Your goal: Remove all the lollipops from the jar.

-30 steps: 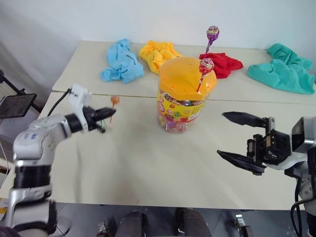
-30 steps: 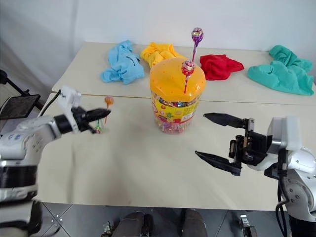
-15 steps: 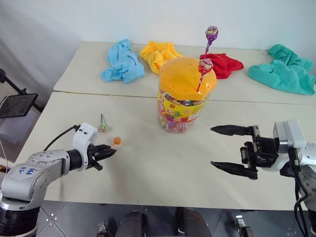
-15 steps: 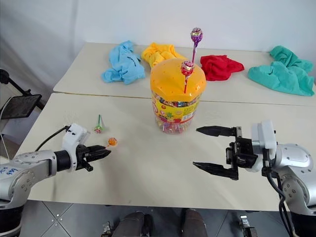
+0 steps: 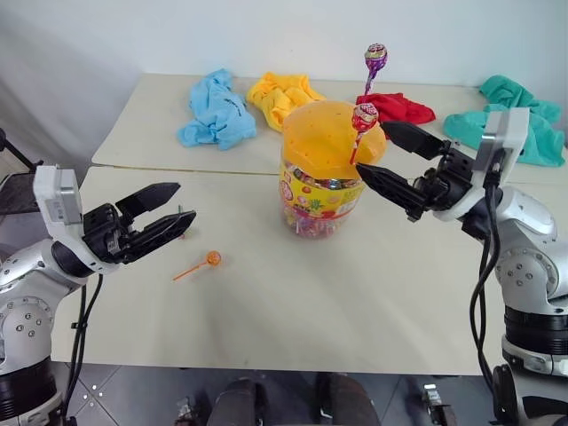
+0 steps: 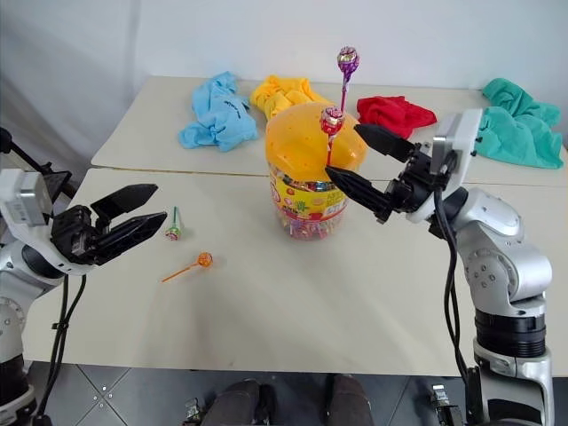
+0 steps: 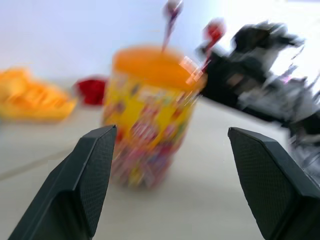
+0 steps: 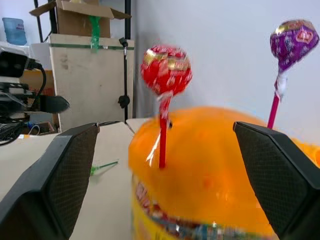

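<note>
From the head cameras, the jar (image 5: 327, 169) stands upright near the middle of the worktop (image 5: 373, 302), its domed orange lid on. Two lollipops are stuck in the lid: a red one (image 5: 365, 118) toward the front and a taller purple one (image 5: 375, 58) behind it. An orange lollipop (image 5: 211, 258) lies flat on the worktop to the jar's left, and a green one (image 6: 173, 231) lies a little farther back. The left gripper (image 5: 164, 222) hovers beside them, jaws wide and empty. The right gripper (image 5: 390, 157) is just beside the jar's lid, jaws wide, the red lollipop's stick close to the tips. Blue (image 5: 215, 111), yellow (image 5: 280, 93), red (image 5: 399, 107) and teal (image 5: 515, 120) cloths lie along the back.

From the left wrist, the jaws stand wide with the jar between them, farther off.

From the right wrist, the jaws are wide and empty; the red lollipop (image 8: 165, 71) rises from the lid between them, the purple lollipop behind the right-hand finger.
</note>
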You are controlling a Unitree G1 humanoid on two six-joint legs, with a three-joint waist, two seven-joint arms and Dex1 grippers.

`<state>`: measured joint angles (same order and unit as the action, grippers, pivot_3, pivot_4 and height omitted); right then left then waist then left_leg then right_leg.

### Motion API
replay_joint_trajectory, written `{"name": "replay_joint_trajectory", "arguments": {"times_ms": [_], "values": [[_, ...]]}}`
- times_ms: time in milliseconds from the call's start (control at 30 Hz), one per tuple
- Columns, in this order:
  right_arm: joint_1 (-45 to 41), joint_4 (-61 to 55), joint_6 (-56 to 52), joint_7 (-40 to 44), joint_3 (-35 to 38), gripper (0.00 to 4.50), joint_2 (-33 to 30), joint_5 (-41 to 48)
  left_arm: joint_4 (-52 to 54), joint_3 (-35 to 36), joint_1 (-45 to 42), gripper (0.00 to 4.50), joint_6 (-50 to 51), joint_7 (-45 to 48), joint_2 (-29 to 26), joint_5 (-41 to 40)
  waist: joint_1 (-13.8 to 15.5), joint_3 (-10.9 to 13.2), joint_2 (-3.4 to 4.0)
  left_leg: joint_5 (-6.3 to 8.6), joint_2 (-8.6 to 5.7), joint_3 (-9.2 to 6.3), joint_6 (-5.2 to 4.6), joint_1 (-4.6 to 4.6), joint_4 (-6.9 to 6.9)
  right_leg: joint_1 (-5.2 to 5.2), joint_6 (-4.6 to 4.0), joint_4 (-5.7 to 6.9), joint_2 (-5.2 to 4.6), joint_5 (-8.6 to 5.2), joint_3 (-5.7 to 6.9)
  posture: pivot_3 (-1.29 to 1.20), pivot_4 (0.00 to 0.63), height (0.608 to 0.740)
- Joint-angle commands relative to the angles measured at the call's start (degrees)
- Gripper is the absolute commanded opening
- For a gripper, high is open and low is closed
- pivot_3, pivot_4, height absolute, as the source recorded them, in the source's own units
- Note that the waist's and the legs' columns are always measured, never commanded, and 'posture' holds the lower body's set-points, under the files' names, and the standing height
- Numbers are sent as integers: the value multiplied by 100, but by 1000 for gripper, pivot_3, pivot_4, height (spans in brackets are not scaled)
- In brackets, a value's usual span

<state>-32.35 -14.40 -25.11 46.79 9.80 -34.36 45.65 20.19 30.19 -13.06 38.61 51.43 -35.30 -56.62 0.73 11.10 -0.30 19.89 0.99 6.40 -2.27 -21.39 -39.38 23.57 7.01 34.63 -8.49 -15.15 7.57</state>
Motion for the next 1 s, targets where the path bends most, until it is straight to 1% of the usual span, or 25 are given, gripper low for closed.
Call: {"name": "replay_joint_trajectory", "arguments": {"times_ms": [33, 67, 100, 133, 200, 233, 300, 500, 533, 567, 667, 733, 767, 800, 867, 900, 933, 1000], "values": [[-137, -100, -136, -16, -84, 4500, 111, 73, 164, -111, -211, 3771, -275, -169, 271, -293, -1, 0, 0, 0, -1, 0, 0, -1, 0, 1, 0, 0, 2, 0, 1, 0, 150, 740], [-150, -97, -166, 23, -90, 4500, 127, 95, 156, -143, -248, 3771, -315, -191, 321, -299, 3, 0, 0, 0, -1, 0, 0, -3, -1, 1, 0, 0, 3, 0, 2, 0, 150, 740], [-172, -55, -161, 38, -106, 4204, 141, 54, 152, -254, -295, 3809, -347, -224, 373, -245, 2, 0, 0, 0, -4, 0, -1, -3, -3, 0, 0, 0, 3, 0, 0, 0, 150, 740], [-191, -22, -148, 66, -130, 4124, 142, 8, 160, -367, -327, 3809, -385, -251, 406, -174, 1, 0, 0, 0, -4, 2, -1, -3, -5, 0, 1, 0, 3, 0, -1, 0, 150, 740], [-223, 34, -100, 111, -179, 3612, 151, -91, 152, -513, -379, 3809, -452, -286, 457, -122, 1, 0, -1, 0, -5, 7, -2, -3, -8, -1, 1, -1, 3, 0, -3, 0, 150, 740], [-239, 48, -98, 105, -207, 3220, 180, -120, 132, -570, -431, 3809, -478, -323, 470, -120, -2, 0, 0, -1, -5, 8, -2, -2, -9, -1, 1, -1, 3, 1, -4, 0, 150, 740], [-261, 91, -83, 42, -256, 2607, 243, -213, 86, -669, -533, 3809, -521, -404, 497, -102, -11, 0, -1, 0, -3, 10, -2, -2, -9, 0, 1, -1, 4, 1, -5, 0, 150, 740], [-291, 177, 38, -65, -240, 497, 392, -450, 15, -850, -688, 3809, -635, -490, 506, -74, -79, 0, 0, 0, -1, 10, -2, -3, -8, 1, 1, 0, 6, 0, -4, 0, 150, 740], [-311, 187, 57, -99, -208, 177, 439, -446, 7, -875, -709, 3809, -641, -483, 503, -89, -81, 0, 0, 0, -1, 10, -2, -3, -9, 0, 1, 0, 7, 0, -3, 0, 150, 740], [-324, 194, 68, -117, -186, 13, 470, -441, 1, -890, -720, 3809, -645, -478, 498, -101, -82, 0, 0, 0, -1, 9, -2, -3, -9, 1, 1, 0, 7, 0, -3, 0, 150, 740], [-403, 176, 201, -105, 162, 13, 684, -30, -33, -954, -835, 3809, -656, -460, 523, -149, -84, 0, 0, 0, 2, 10, -2, -3, -9, 1, 1, 0, 8, 0, -4, 0, 150, 740], [-443, 105, 236, -40, 758, 13, 773, 709, -94, -1023, -946, 3809, -728, -238, 524, -168, -70, 0, 0, 0, 2, 10, -2, -3, -9, 1, 1, -1, 9, 0, -4, 0, 150, 740], [-430, 101, 92, -42, 981, 13, 650, 936, -127, -1057, -983, 3809, -697, -161, 470, -166, -56, 0, 0, -1, 1, 8, -2, -5, -9, 1, 1, -1, 9, 0, -3, 0, 150, 740], [-377, 127, -56, -20, 1151, 13, 429, 1016, -155, -1087, -1017, 3809, -677, -87, 413, -149, -42, 0, 0, -1, -2, 4, -2, -7, -10, 1, 1, -1, 9, 1, -3, 0, 150, 740], [-137, 282, -308, 123, 1315, 13, -214, 793, -189, -1135, -1057, 3809, -652, 45, 285, -92, -9, 0, 0, 4, -7, 0, -9, -8, -10, 0, 1, -2, 7, 1, -5, 0, 150, 740], [72, 414, -477, 266, 1367, 13, -664, 611, -206, -1188, -1064, 3809, -689, 151, 189, 18, 10, 0, 0, 6, -7, 1, -14, -8, -10, 0, 1, -3, 6, 1, -5, 0, 150, 740], [456, 570, -718, 447, 1339, 13, -1316, 253, -241, -1354, -1049, 3809, -794, 381, -26, 312, 30, 0, 0, 10, -7, 2, -19, -9, -10, -1, 2, -8, 6, 1, -4, 0, 150, 740], [1273, 747, -758, 794, 1108, 13, -2396, -599, -271, -1595, -1034, 3809, -914, 727, -326, 656, 79, 0, 0, 14, -10, 8, -24, -11, -6, -1, 2, -20, 7, 1, -1, 0, 150, 740]]}}
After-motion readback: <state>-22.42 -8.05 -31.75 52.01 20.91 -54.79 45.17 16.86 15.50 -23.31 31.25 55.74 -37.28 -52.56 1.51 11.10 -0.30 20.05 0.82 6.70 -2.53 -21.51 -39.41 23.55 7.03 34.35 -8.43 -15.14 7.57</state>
